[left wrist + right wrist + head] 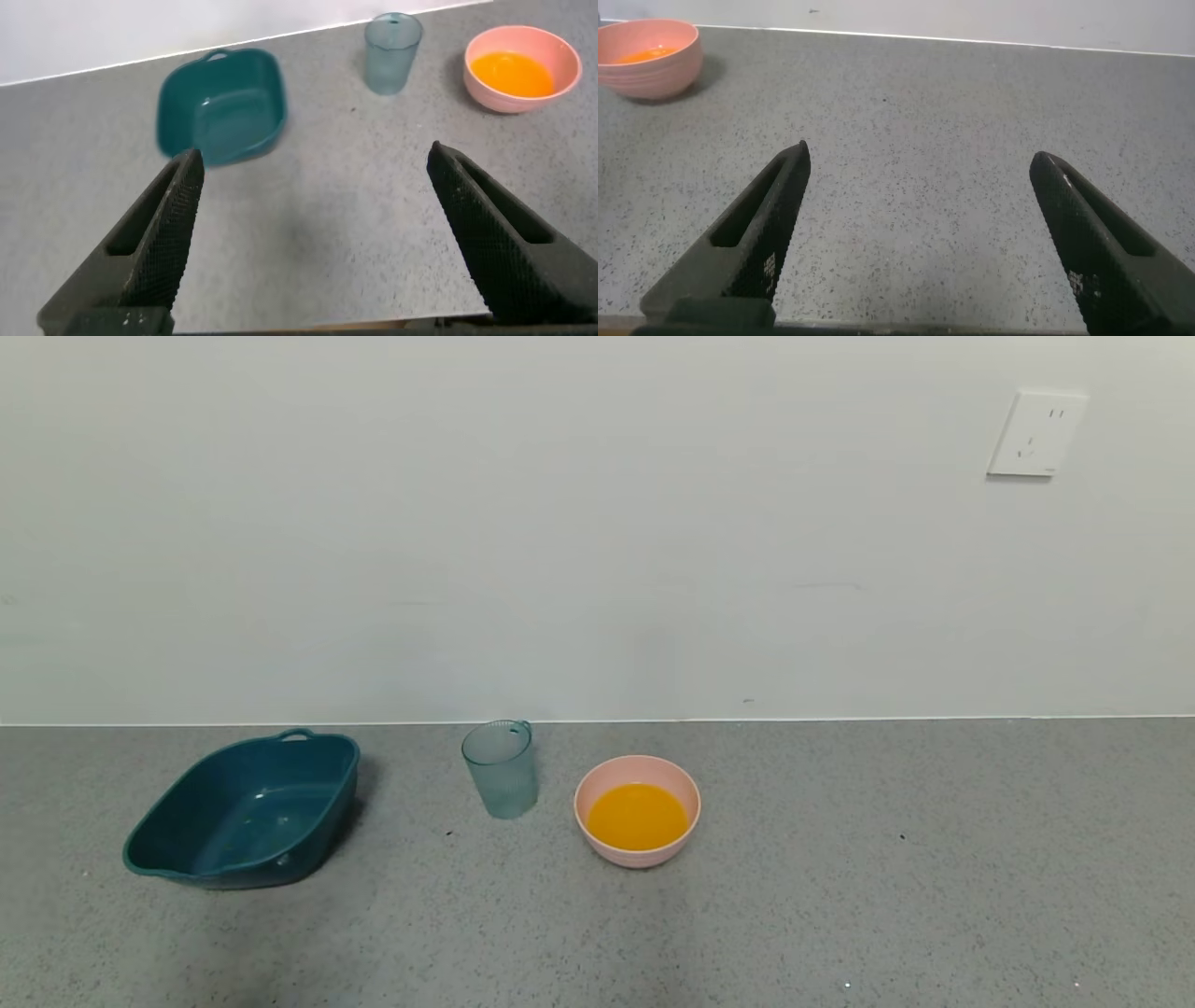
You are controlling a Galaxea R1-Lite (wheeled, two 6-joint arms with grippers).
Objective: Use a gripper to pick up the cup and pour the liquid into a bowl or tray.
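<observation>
The pale teal cup (501, 769) stands upright and empty on the grey counter, near the wall. The pink bowl (638, 770) stands just right of it, apart, and holds the orange liquid (637, 817). Both also show in the left wrist view, the cup (391, 52) and the bowl (523, 87) with the liquid (510, 74). The bowl shows in the right wrist view (645, 61). Neither gripper shows in the head view. My left gripper (313, 159) is open and empty, well back from the cup. My right gripper (920, 159) is open and empty over bare counter, right of the bowl.
A dark teal oblong tray (245, 808) with handles lies left of the cup, empty; it also shows in the left wrist view (221, 106). A white wall with a socket (1036, 433) rises behind the counter. The counter's front edge (374, 329) lies under the left gripper.
</observation>
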